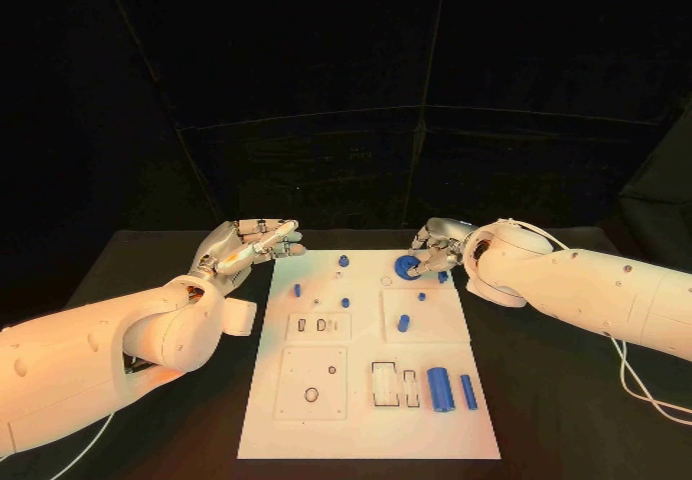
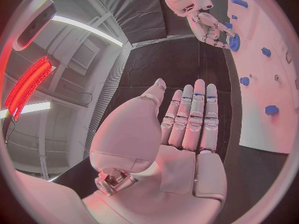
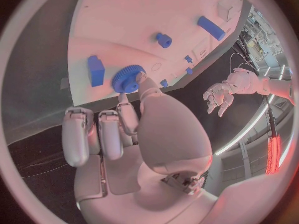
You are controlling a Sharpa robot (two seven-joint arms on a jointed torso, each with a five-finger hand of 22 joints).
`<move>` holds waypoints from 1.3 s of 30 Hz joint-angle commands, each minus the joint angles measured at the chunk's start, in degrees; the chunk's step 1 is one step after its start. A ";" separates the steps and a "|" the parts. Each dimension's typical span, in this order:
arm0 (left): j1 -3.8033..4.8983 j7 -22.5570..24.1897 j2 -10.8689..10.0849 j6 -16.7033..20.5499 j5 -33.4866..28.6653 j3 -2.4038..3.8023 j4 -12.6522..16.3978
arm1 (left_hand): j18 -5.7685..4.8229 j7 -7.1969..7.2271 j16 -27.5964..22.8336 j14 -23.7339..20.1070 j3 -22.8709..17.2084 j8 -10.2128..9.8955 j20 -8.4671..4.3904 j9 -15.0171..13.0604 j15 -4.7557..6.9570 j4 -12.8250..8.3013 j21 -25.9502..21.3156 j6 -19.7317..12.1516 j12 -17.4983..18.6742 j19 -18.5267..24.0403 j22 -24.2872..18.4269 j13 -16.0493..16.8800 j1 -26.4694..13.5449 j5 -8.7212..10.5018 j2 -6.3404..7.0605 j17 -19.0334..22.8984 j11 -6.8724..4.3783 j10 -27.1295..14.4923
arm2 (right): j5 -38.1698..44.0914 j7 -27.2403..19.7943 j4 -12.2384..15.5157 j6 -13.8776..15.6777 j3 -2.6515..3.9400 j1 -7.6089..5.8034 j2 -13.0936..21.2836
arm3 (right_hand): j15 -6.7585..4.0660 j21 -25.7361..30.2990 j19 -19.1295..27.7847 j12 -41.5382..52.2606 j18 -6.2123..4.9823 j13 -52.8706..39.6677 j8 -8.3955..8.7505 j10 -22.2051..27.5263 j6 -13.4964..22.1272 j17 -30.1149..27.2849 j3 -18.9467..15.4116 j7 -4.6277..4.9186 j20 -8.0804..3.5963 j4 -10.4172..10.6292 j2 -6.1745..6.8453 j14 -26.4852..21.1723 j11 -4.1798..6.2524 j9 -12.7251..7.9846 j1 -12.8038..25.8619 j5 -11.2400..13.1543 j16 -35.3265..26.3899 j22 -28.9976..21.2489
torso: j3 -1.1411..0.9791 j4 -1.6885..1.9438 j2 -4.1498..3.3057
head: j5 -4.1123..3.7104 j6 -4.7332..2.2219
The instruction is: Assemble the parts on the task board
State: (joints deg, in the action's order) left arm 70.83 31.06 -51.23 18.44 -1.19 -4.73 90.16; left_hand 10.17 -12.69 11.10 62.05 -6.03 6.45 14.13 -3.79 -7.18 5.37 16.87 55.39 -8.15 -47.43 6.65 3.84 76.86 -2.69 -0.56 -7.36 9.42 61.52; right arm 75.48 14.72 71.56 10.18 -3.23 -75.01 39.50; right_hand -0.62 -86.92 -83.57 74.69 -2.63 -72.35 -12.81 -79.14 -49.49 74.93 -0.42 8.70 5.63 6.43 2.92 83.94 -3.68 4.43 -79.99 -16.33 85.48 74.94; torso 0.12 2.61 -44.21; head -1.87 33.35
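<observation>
The white task board point(image 1: 368, 435) lies in the middle of the black table. My right hand point(image 1: 444, 247) pinches a blue gear point(image 1: 408, 267) between thumb and finger, low over the board's far right part. The right wrist view shows the gear point(image 3: 127, 78) at my fingertips, beside a blue block point(image 3: 95, 69). My left hand point(image 1: 253, 245) hovers off the board's far left corner, fingers straight and apart, with nothing in it. In the left wrist view its palm point(image 2: 187, 124) is bare, and the right hand point(image 2: 209, 25) with the gear point(image 2: 234, 42) is beyond it.
Two blue cylinders point(image 1: 441, 390) lie side by side at the board's near right, next to empty slots point(image 1: 384, 385). Several small blue pieces point(image 1: 345, 302) are scattered across the far half. A recessed square with holes point(image 1: 313, 383) sits at the near left.
</observation>
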 commanded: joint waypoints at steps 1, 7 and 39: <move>0.06 0.38 0.05 -0.75 -0.09 0.05 0.05 | 0.41 -0.31 -0.24 0.00 0.09 -0.21 -0.01 0.01 -0.23 -0.31 -0.15 0.08 0.24 -0.51 -0.06 -0.02 -0.03 -0.32 0.04 -0.06 0.23 0.05 | 1.38 0.97 0.01 0.79 -0.04 0.04 -0.23 | 0.07 -0.15 -1.04 0.50 0.74 -0.45 -0.53 -0.53 -1.13 4.98 0.42 0.01 0.15 0.13 -0.50 4.09 0.03 0.09 0.02 0.22 0.31 6.30 | 0.02 -0.02 0.02 | 0.05 0.11; 0.06 0.25 0.03 -0.78 -0.09 0.05 0.05 | 0.42 -0.28 -0.30 0.08 0.10 -0.22 -0.02 0.00 -0.21 -0.39 -0.18 0.17 0.28 -0.57 -0.11 0.00 -0.07 -0.32 0.02 -0.09 0.20 0.15 | 3.55 2.23 0.10 2.55 -0.04 0.13 -0.55 | 0.04 -0.27 -1.21 0.88 0.80 -0.93 -0.76 -0.83 -2.04 5.11 0.57 -0.08 0.15 0.22 -0.66 4.10 0.09 0.08 0.29 -0.15 0.36 6.62 | -0.02 0.04 0.02 | -0.04 0.11; 0.06 -0.22 -0.15 -0.79 -0.09 0.05 0.17 | 0.41 -0.31 -0.45 0.12 0.21 -0.32 -0.02 0.02 -0.21 -0.49 -0.25 0.15 0.43 -0.63 -0.20 0.00 -0.20 -0.31 0.07 -0.12 0.22 0.17 | 10.37 3.19 0.47 2.02 -0.05 0.60 -1.63 | 0.39 -0.52 -1.44 -0.58 0.92 0.21 1.45 0.04 -0.18 5.82 1.34 0.44 0.43 -1.07 0.74 4.19 -0.35 -0.69 0.02 2.67 0.61 7.27 | -0.07 0.01 0.02 | 0.04 0.06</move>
State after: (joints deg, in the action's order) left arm 70.83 30.60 -51.39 18.35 -1.24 -4.73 90.22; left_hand 10.16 -12.69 10.87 62.05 -5.87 6.45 14.14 -3.79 -7.18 5.21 16.87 55.39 -7.91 -47.83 6.51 3.84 76.86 -2.69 -0.56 -7.40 9.42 61.52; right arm 85.33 17.67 72.06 12.77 -3.27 -74.38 37.95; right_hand -0.61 -87.15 -83.77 74.43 -2.64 -72.14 -11.59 -79.32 -50.04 74.91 0.98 9.14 5.83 5.28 3.55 83.94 -3.90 3.80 -80.27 -13.80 85.91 74.92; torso 0.06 2.65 -44.19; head -1.85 33.34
